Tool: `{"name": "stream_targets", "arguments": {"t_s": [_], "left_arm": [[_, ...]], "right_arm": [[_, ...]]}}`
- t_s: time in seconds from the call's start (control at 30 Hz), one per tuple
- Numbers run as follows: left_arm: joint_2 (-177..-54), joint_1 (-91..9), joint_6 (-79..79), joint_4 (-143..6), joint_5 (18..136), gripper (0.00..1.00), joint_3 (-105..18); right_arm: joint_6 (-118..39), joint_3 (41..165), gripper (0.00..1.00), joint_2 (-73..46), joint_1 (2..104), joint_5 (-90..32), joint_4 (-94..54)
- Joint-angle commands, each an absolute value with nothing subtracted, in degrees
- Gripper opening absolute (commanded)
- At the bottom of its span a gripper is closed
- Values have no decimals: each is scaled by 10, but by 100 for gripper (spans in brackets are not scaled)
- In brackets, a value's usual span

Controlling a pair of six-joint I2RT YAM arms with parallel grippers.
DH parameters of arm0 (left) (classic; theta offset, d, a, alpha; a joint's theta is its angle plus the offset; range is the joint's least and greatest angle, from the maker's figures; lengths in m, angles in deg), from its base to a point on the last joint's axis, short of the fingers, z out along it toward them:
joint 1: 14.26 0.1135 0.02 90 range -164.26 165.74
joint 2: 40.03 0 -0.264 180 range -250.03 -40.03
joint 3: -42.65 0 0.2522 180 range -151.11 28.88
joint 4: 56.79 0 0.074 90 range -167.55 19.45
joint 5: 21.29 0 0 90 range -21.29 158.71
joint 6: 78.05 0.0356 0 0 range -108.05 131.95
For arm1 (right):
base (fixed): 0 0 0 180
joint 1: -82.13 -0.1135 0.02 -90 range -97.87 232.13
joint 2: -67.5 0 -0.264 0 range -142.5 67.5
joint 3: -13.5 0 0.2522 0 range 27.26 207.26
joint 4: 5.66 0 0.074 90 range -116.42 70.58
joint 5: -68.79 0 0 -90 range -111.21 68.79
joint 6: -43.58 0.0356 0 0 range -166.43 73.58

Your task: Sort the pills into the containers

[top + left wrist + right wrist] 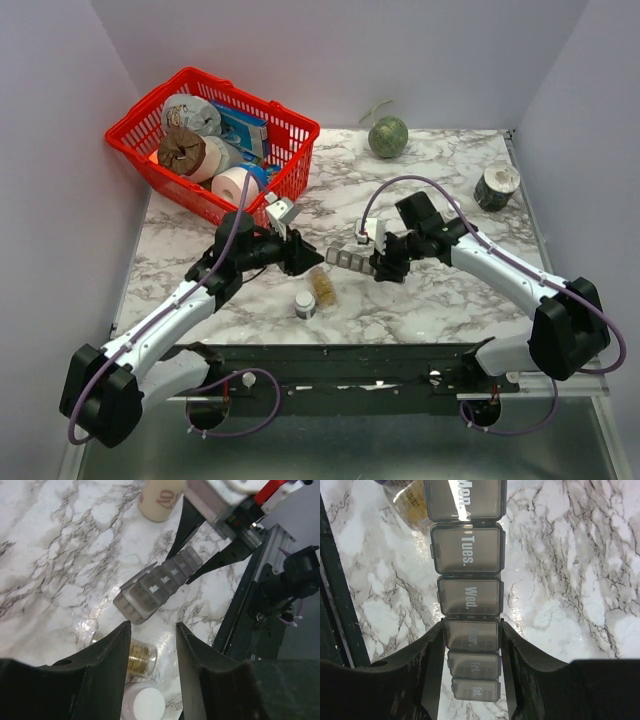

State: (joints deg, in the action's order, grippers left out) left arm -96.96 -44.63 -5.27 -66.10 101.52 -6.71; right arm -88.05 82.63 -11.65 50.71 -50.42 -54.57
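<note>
While the right gripper squeezes the long dark-grey plastic box, the left gripper, fingers apart, should grab the box's free end.

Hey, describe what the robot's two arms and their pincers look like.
The left arm and right arm match: smooth white links between bulky black joint housings, each trailed by a thin purple cable. The left pincer and right pincer each have two flat, matte black fingers tapering towards the tips. I see no markings.
</note>
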Motion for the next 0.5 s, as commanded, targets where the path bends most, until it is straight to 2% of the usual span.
{"name": "stream_targets", "arguments": {"t_s": [0.0, 0.03, 0.1, 0.13, 0.47], "left_arm": [[-1026, -438, -139, -543, 1167, 39, -103], [-1035, -438, -152, -532, 1172, 32, -103], [-1062, -438, -175, -517, 1184, 30, -104], [-1068, -438, -179, -515, 1187, 26, -103], [-1099, -440, -198, -516, 1139, 24, -115]], "right_arm": [[-891, 816, 33, -103, 506, -543, -547], [-889, 816, 33, -103, 506, -544, -546], [-888, 817, 33, -102, 506, -549, -546], [-887, 818, 33, -101, 506, -550, -546], [-887, 818, 33, -97, 505, -560, -548]]}}
